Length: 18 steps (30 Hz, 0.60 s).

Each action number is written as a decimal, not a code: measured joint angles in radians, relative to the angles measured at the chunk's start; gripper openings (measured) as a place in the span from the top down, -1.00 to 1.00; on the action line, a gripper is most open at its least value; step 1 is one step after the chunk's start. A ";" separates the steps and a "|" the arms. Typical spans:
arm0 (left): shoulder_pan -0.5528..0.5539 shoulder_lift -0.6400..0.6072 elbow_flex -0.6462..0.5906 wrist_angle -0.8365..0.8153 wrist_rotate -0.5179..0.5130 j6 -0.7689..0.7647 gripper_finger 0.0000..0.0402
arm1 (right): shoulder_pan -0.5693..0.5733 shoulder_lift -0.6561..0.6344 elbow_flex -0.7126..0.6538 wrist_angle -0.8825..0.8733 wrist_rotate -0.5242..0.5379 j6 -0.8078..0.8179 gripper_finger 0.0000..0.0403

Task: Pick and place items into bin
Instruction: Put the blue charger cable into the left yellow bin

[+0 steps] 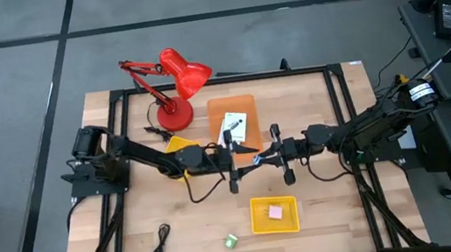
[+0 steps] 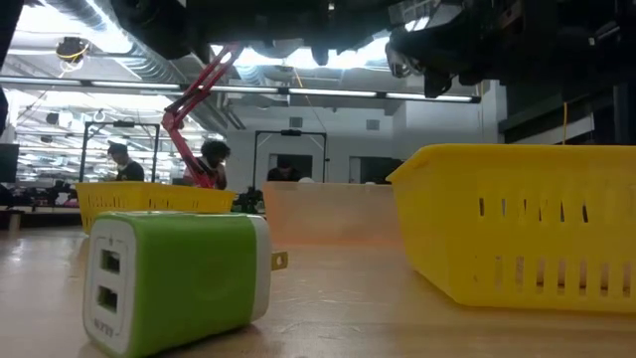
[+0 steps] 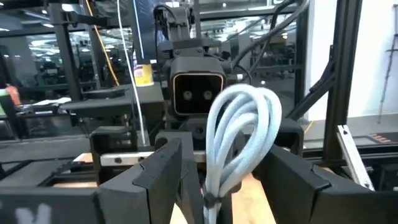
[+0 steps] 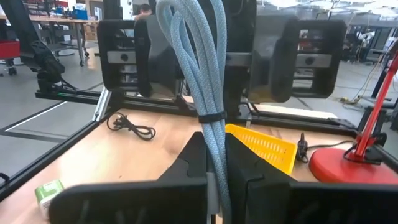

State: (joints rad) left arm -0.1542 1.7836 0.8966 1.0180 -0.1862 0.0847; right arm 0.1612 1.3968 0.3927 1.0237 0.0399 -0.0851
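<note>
A bundle of light blue cord (image 4: 199, 68), bound by a black tie (image 4: 211, 117), hangs in the air over the table's middle (image 1: 257, 159). My right gripper (image 4: 214, 155) is shut on it, reaching in level from the table's right (image 1: 275, 150). My left gripper (image 3: 227, 162) comes level from the left (image 1: 231, 156) and stands open, one finger on either side of the cord's loops (image 3: 242, 130). A black cord (image 1: 161, 241) and a green charger block (image 1: 232, 241) lie flat near the front edge. A white card (image 1: 234, 126) lies in the orange tray (image 1: 231, 106). My right gripper pinches the cord bundle between its two fingers just below the black tie (image 4: 216, 168). The fingers come level from the table's right. The looped end (image 4: 186, 37) reaches past the fingertips toward my left gripper, and the bundle is clear of the table.
A yellow bin (image 1: 275, 223) holding a pink piece stands at the front, right of centre. A second yellow bin (image 1: 176, 142) lies under my left arm. The red desk lamp (image 1: 175, 84) stands at the far left. People show in the room behind.
</note>
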 joint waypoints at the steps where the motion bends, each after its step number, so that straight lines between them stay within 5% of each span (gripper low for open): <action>1: 0.003 0.000 0.000 0.000 0.010 -0.004 0.01 | 0.000 0.000 0.000 -0.003 0.000 0.004 0.95; 9: 0.021 0.000 0.000 -0.013 0.055 -0.015 0.23 | 0.000 0.000 0.000 -0.007 0.000 0.006 0.95; 18: 0.018 0.000 0.000 -0.031 0.059 0.049 0.91 | 0.000 0.000 0.000 -0.018 -0.001 0.010 0.95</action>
State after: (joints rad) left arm -0.1360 1.7836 0.8963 0.9871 -0.1272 0.1334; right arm 0.1616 1.3964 0.3927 1.0061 0.0390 -0.0751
